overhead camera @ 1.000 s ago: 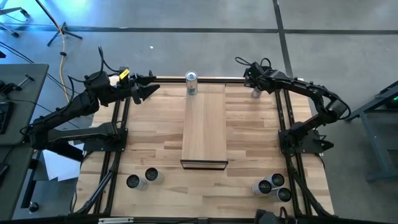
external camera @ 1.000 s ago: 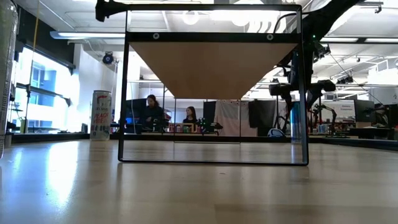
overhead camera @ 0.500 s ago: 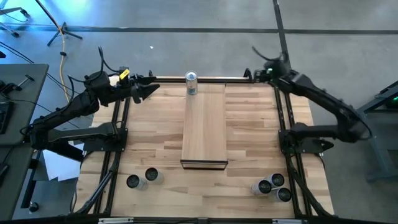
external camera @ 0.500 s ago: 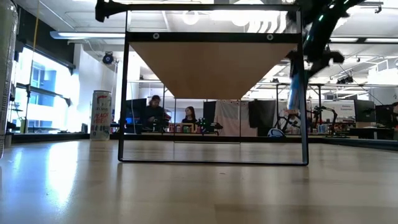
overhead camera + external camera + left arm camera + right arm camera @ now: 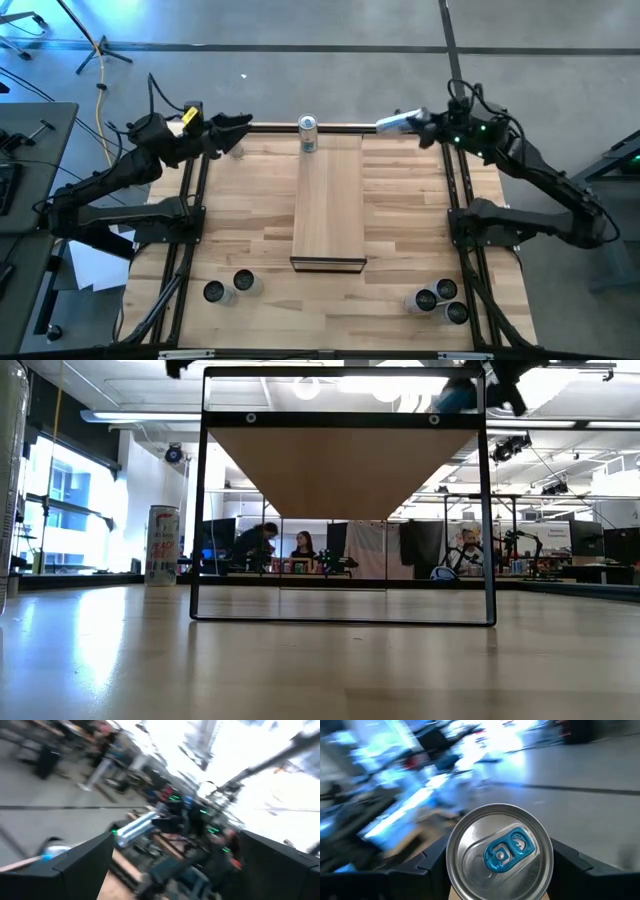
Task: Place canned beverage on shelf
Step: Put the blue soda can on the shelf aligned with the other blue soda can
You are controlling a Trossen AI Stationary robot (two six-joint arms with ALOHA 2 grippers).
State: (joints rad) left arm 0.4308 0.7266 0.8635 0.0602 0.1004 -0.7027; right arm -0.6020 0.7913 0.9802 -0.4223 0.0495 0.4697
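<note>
My right gripper is high above the table's far right part, shut on a silver can with a blue tab. It also shows, blurred, at the top of the low view. The shelf is a long light wood platform in the table's middle. Another can stands upright at its far end. My left gripper is open and holds nothing, above the far left corner; its wrist view shows the held can far off. My right gripper pinches the can's side wall between its two fingers, which lie along the can, its top end toward the wrist. The fingers come almost level from the table's right. The can is lifted clear and lies nearly level, its bottom toward the left.
Two cans stand near the table's front left. Three more stand at the front right. Black frame rails run along both sides. In the low view a can stands left of the shelf's frame; people sit in the room behind.
My right gripper has risen from the table's far right with the can and swung from pointing down to almost level, aiming at the table's left. The can has left the table and tipped from upright to lying. My left gripper has tipped up a little.
</note>
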